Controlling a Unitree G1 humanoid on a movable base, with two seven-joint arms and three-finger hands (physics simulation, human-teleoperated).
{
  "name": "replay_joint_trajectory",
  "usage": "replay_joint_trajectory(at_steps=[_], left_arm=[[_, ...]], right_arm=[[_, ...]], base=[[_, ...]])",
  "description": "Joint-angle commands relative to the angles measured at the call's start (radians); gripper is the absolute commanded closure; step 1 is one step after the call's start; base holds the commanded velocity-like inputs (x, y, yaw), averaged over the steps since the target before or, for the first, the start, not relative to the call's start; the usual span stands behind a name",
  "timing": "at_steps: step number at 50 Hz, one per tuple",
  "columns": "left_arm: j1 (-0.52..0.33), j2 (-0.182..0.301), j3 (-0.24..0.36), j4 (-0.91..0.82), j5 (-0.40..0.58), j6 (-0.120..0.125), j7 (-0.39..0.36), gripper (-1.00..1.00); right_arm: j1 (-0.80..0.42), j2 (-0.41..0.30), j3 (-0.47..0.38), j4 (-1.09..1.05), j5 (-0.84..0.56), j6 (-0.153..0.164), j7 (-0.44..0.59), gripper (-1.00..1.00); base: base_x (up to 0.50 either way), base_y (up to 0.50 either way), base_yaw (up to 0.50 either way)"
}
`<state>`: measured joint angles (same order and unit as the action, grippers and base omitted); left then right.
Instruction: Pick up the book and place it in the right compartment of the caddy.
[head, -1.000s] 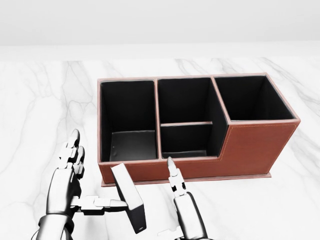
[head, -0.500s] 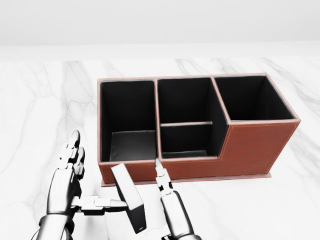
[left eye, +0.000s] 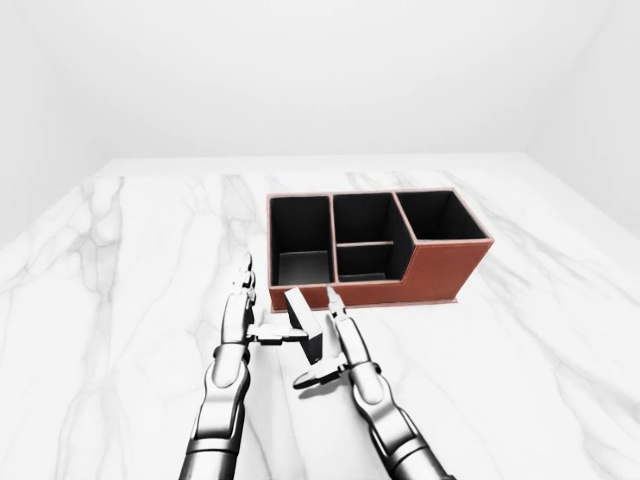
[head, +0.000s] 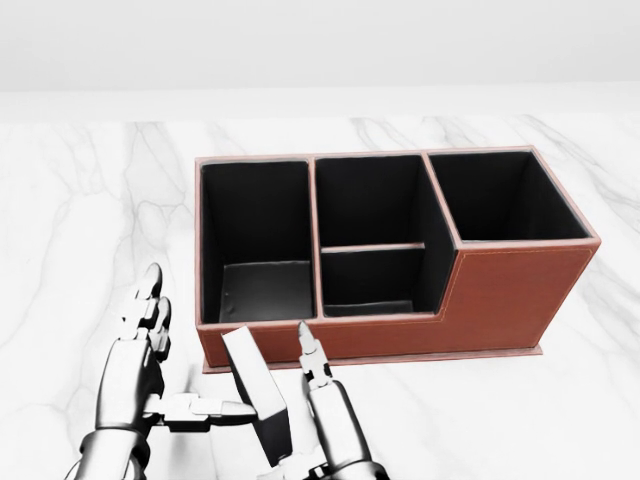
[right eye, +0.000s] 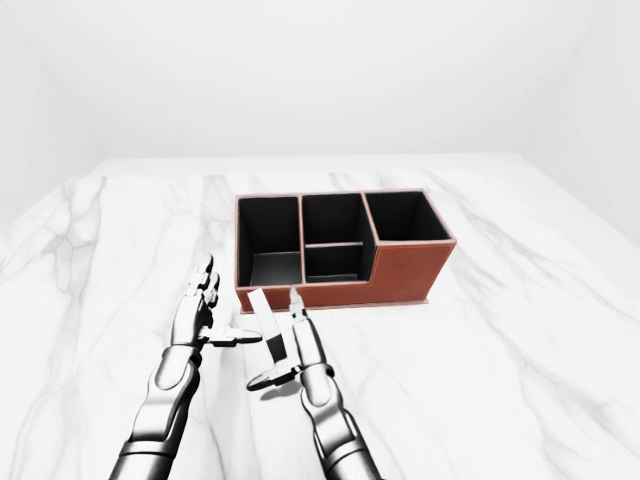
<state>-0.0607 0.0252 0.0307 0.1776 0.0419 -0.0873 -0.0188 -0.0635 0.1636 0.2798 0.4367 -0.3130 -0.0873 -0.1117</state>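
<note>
Here, book (head: 258, 395): a thin dark volume with a pale cover, standing tilted on the surface between the two robot hands, just below the caddy's low wall in the head view; its upper corner leans toward the caddy.
Left robot hand (head: 150, 375): to the left of the book, fingers spread and pointing up the view, its thumb stretched sideways with the tip at the book's left face; whether it presses the cover cannot be told.
Right robot hand (head: 320, 420): to the right of the book, fingers straight and pointing toward the caddy, its thumb sticking out low to the left under the book's lower end; the hand is spread, not closed round anything.
Caddy (head: 500, 295): a red-brown box with black lining, lying above the book in the head view; it has a left compartment, a middle section split by a crossbar into two cells, and a taller right compartment.
Right compartment (head: 500, 195): dark inside, well apart from the book, with the raised caddy wall and the middle cells between them.
Surface (left eye: 520, 380): white marble with grey veins, carrying the caddy and the book.
Background: a plain pale wall (left eye: 320, 70) above the surface.
Writing: none can be read on the book or the caddy.
</note>
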Motion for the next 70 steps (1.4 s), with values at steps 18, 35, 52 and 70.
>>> replay_joint_trajectory(at_steps=[18, 35, 52, 70], left_arm=[[0.003, -0.001, -0.003, 0.002, 0.003, 0.000, -0.002, -1.00], [-0.001, 0.001, 0.000, 0.015, 0.008, 0.000, 0.000, -1.00], [-0.006, 0.001, -0.001, 0.031, 0.016, 0.000, 0.006, -1.00], [-0.007, 0.002, 0.000, 0.036, 0.016, 0.000, 0.006, -1.00]], right_arm=[[-0.034, 0.019, -0.022, 0.074, 0.022, 0.000, 0.006, 1.00], [0.007, -0.010, -0.023, -0.440, 0.140, 0.175, 0.051, 1.00], [-0.116, -0.057, -0.115, -0.744, 0.280, 0.175, 0.029, 1.00], [-0.351, -0.122, -0.272, -0.809, 0.394, 0.175, -0.025, 1.00]], base=[[0.00, 0.00, 0.00], [0.00, 0.00, 0.00], [0.00, 0.00, 0.00], [0.00, 0.00, 0.00]])
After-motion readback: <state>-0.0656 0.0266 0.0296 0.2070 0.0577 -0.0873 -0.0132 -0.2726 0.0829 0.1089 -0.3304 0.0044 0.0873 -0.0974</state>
